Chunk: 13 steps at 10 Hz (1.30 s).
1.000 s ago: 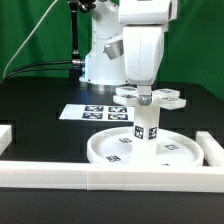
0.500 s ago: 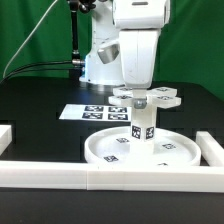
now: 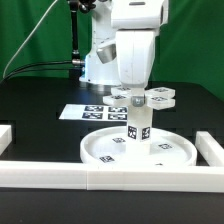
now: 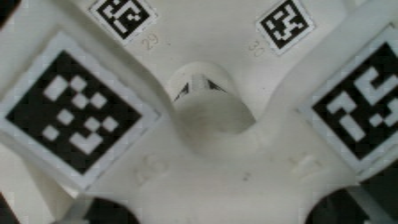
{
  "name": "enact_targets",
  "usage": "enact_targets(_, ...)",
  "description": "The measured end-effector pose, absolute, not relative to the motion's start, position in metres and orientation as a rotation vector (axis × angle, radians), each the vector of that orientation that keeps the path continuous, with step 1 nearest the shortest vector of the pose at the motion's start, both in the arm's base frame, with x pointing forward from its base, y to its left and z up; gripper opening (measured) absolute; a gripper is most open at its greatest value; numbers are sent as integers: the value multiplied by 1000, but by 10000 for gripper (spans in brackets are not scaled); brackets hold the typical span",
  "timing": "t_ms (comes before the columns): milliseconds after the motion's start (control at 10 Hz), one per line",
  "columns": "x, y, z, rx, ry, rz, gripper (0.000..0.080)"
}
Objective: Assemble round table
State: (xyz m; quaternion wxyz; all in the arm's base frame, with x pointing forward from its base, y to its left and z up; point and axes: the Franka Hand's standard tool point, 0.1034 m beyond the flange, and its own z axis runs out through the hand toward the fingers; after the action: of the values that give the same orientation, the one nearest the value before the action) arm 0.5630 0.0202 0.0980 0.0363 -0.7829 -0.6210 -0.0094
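Observation:
The large round disc [image 3: 105,150] lies on the black table near the front rail. The short cylinder leg [image 3: 138,128] stands upright at its middle. The flat cross-shaped piece [image 3: 160,97] sits level on top of the leg, its rounded arms sticking out. My gripper [image 3: 138,96] comes straight down onto the cross's middle and is closing on it. In the wrist view the cross-shaped piece [image 4: 214,130] fills the picture, with black-and-white tags on its arms. My fingertips do not show clearly there.
The marker board [image 3: 85,112] lies flat behind the disc, toward the exterior view's left. White border rails run along the front [image 3: 110,178], the right [image 3: 212,150] and the left [image 3: 8,135]. The arm's white base [image 3: 95,62] stands at the back.
My gripper, the cross-shaped piece, the leg and the disc under them have all shifted a little toward the exterior view's left.

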Motion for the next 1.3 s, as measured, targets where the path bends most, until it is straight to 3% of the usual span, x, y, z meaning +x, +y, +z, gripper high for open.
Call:
enact_targets(900, 563, 21, 98, -2845, -1143, 1, 445)
enact_targets(1300, 558, 22, 97, -3029, -462, -11, 445)
